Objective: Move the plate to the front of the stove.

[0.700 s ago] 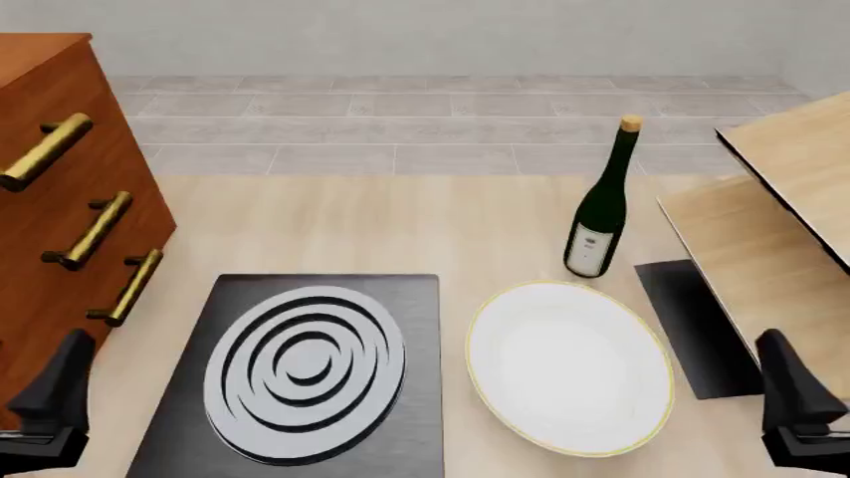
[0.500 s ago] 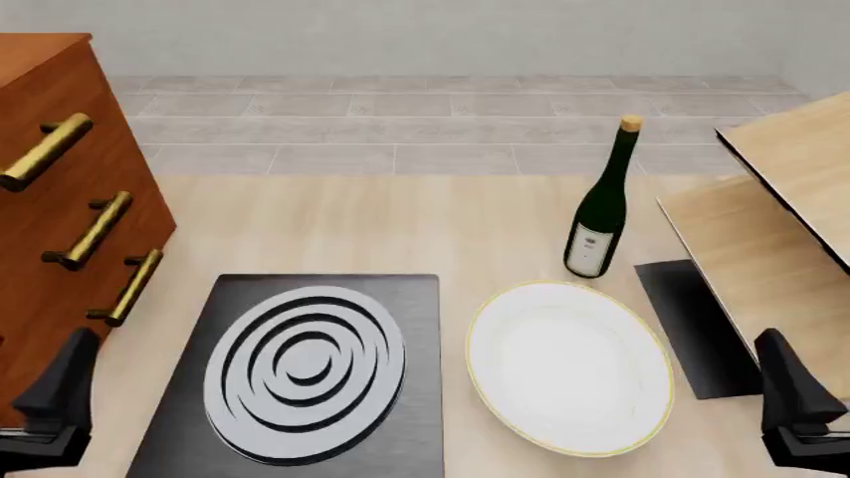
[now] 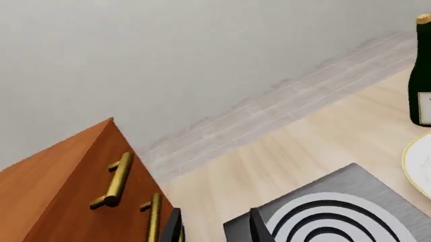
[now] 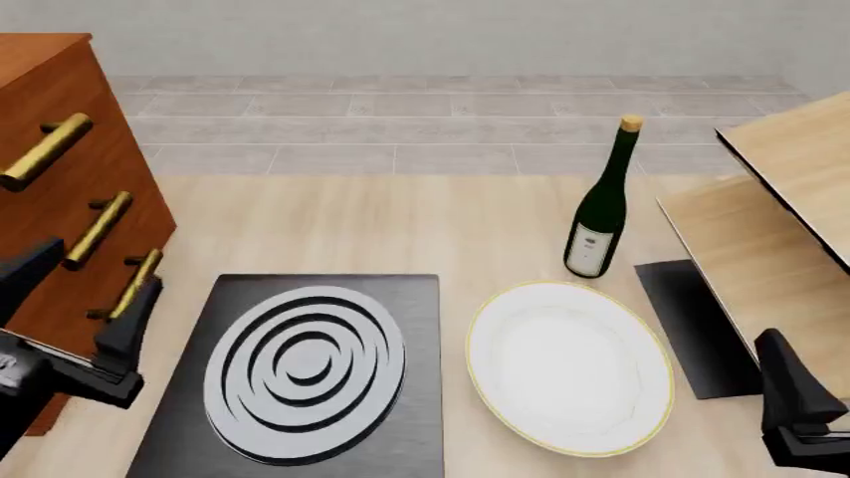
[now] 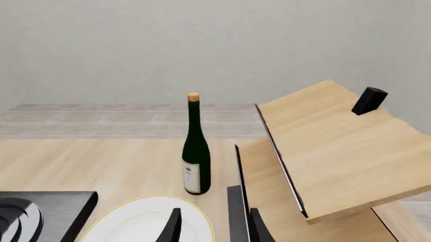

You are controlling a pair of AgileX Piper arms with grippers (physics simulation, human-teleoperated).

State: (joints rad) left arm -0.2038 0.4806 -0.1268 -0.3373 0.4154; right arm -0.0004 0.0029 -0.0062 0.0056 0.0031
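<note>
- The plate (image 4: 568, 365) is a big round white one, shallow, with a thin gold line running around the edge. Nothing on it, it just lies flat on the table (image 4: 398, 224).
- It sits just to the right of the stove (image 4: 303, 373), close to it but with a small strip of table between them, near the table's front edge.
- In the right wrist view only the far part of the plate (image 5: 145, 224) shows, gold edge clear against the light wood.
- The stove is a flat black square with one large burner of silver-grey rings, about as wide as the plate.
- A dark green wine bottle (image 4: 600, 204) stands upright just behind the plate, white label, gold cap.
- A smaller plain black panel (image 4: 694, 326) lies flat to the right of the plate, next to some tilted wooden boards (image 4: 783, 219).
- A brown cabinet (image 4: 60, 199) with brass handles stands at the left.
- Left gripper (image 4: 83, 311) hangs over the table left of the stove, by the cabinet; fingers apart, nothing held.
- Right gripper (image 5: 212, 226) is low at the front right, beside the plate and not touching it; fingers apart, empty too.
</note>
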